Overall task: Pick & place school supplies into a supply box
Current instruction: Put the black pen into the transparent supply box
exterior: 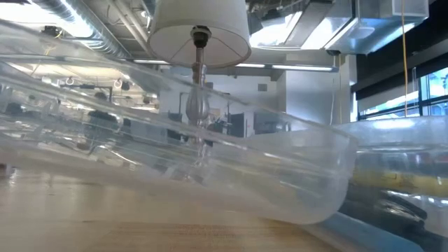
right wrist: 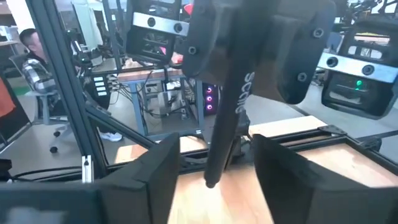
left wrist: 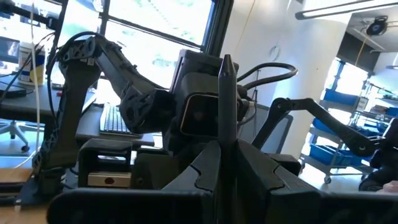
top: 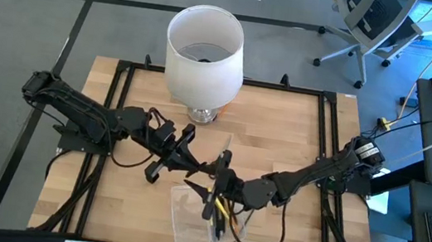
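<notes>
My left gripper (top: 195, 168) reaches in from the table's left and is shut on a dark pen (left wrist: 227, 106), held above the middle of the table. My right gripper (right wrist: 214, 180) faces it from the right and is open. Its fingers stand on either side of the pen's lower end (right wrist: 214, 168) without touching it. Below them the clear supply box (top: 188, 222) rests on the table near the front edge. Yellow and dark pens (top: 226, 214) lie at the box's right side. My left gripper pinches the dark pen's shaft (left wrist: 227, 163) between its two fingers, which come about level from the table's left. The pen rises past the fingertips in the left wrist view. In the right wrist view it slants down below the gripper. It is lifted clear of the table.
A tall lamp with a white shade (top: 204, 53) stands at the table's far middle. A black frame rail (top: 325, 152) runs around the tabletop. The clear box (exterior: 210, 175) fills most of the low view. Bare wood lies left and right of the box.
</notes>
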